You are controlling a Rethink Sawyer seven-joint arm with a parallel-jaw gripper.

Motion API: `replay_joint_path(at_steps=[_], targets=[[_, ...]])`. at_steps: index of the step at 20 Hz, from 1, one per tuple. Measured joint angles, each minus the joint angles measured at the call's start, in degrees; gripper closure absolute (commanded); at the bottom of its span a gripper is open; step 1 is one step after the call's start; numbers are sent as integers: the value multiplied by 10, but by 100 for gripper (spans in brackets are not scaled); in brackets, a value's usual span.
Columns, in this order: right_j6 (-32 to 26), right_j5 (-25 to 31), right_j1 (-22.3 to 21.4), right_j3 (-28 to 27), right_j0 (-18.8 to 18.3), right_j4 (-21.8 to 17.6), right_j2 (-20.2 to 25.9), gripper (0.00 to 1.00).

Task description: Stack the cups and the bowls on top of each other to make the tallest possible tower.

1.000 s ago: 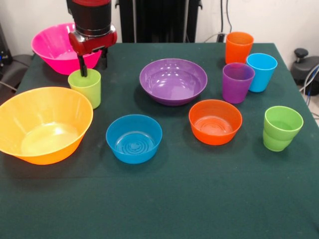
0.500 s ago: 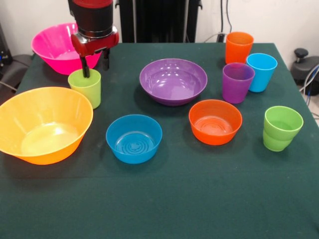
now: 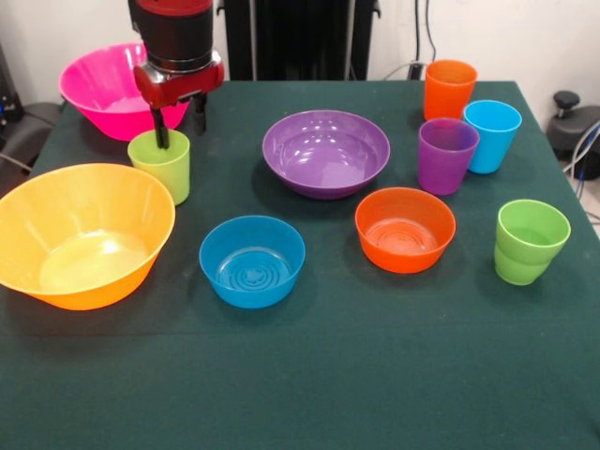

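Note:
My gripper (image 3: 179, 134) hangs open over the lime-yellow cup (image 3: 161, 169) at the left. One finger (image 3: 159, 131) dips inside the cup's mouth, and the other stands outside its far right wall. The wide purple bowl (image 3: 326, 153) sits mid-table, with the small blue bowl (image 3: 252, 261) and small orange bowl (image 3: 405, 229) in front of it. The pink bowl (image 3: 98, 89) is at the back left and the yellow-orange bowl (image 3: 80, 232) at the front left. Orange (image 3: 449, 89), light blue (image 3: 491, 135), purple (image 3: 446, 155) and green (image 3: 531, 241) cups stand at the right. Every piece stands singly on the cloth.
The dark green tablecloth (image 3: 309, 375) covers the whole table. The pink bowl is just behind the arm and the yellow-orange bowl close in front of the lime-yellow cup. Black equipment and cables lie past the right table edge (image 3: 572, 112).
The gripper has shifted very slightly to the right over the lime-yellow cup. The cup and the other pieces have not moved.

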Motion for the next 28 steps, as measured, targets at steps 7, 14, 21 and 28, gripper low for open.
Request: replay_joint_path(at_steps=[7,14,21,28], targets=[[0,-22,14,0,-2,-18,0,0],[0,-39,44,0,-5,-18,0,0],[0,-39,60,0,-4,-19,0,0],[0,-39,60,0,-2,-20,0,0]])
